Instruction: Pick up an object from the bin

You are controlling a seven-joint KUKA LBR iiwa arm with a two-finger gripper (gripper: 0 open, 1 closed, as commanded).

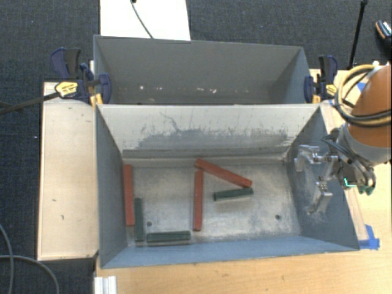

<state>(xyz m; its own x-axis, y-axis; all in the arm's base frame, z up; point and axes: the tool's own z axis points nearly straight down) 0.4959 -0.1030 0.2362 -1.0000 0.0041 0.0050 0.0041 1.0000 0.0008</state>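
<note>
Lying right of centre in the frame, a green stick (233,194) sits just under a slanted red stick (223,173). The gripper (318,204) hangs over the bin's (202,127) right wall, well apart; whether it is released or clenched cannot be told.

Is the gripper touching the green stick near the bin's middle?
Apart. The camera view shows the gripper by the right wall, with bare bin floor between it and the green stick.
</note>
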